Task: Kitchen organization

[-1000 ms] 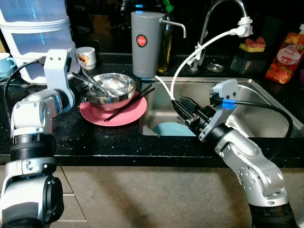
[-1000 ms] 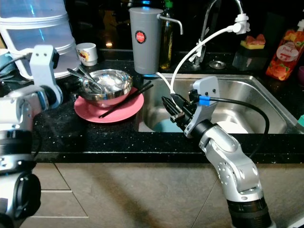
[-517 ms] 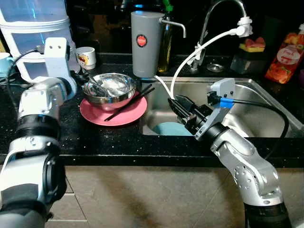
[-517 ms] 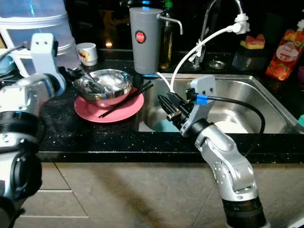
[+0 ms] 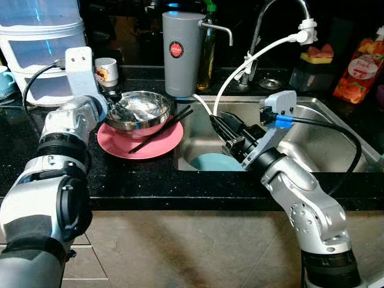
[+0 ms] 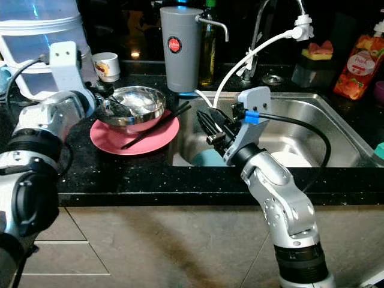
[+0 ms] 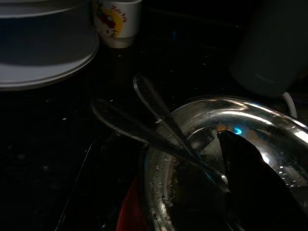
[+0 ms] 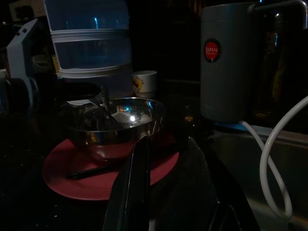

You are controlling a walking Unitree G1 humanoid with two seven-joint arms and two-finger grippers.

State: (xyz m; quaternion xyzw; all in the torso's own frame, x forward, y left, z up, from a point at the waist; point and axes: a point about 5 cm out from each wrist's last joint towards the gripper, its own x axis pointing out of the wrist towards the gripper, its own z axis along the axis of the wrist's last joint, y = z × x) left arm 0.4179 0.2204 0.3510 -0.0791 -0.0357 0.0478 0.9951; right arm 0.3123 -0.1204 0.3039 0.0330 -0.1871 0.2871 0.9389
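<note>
At upper left of the frame, the left gripper (image 7: 192,192), jaws apparently apart, straddles the rim of the rigid, slippery steel bowl (image 5: 139,111) on the pink plate (image 5: 141,139); the right gripper (image 5: 227,133), jaws apart, hovers over the sink (image 5: 336,129).

Left gripper (image 7: 240,192) pokes into the shiny steel bowl (image 5: 139,111), a dark fingertip visible in the wrist view. Round blue plate (image 5: 211,162) in the sink sits half hidden behind the counter's rim.
</note>
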